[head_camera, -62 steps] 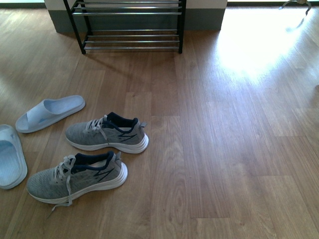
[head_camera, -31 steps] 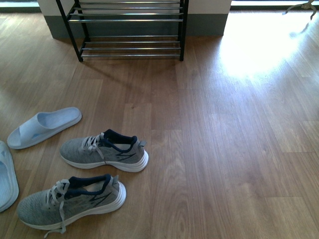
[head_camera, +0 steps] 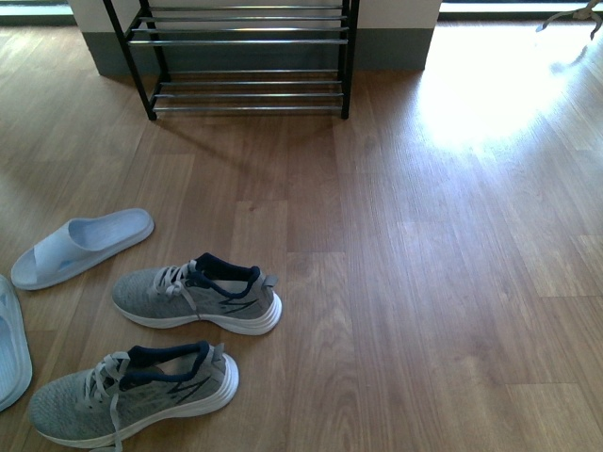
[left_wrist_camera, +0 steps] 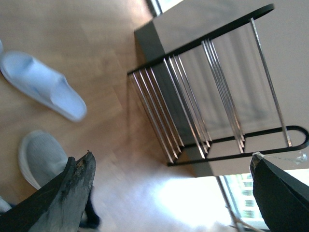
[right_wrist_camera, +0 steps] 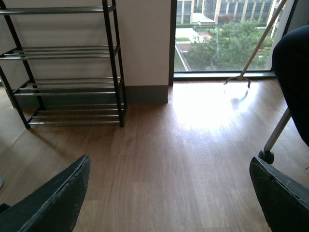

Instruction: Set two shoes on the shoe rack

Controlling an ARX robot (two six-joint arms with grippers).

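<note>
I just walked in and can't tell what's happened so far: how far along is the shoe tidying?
Nothing looks done yet: the visible rods of the shoe rack are bare. Nothing is in hand either: the left gripper and right gripper are both open and empty. Everything is left to do: the grey sneakers and pale blue slides all lie on the floor, short of the rack.

- Two grey knit sneakers on the wooden floor point(head_camera: 424, 282): far sneaker point(head_camera: 196, 298) and near sneaker point(head_camera: 132, 395), both toward the floor's left edge.
- Two pale blue slide sandals: whole slide point(head_camera: 83, 245) and cut-off slide point(head_camera: 11, 344), the latter partly out of the front view.
- One shoe rack point(head_camera: 245, 56) at the floor's far edge.
- Four tiers of chrome rods point(right_wrist_camera: 72, 50) counted on that rack in the right wrist view.
- One castor wheel point(right_wrist_camera: 263, 155).
</note>
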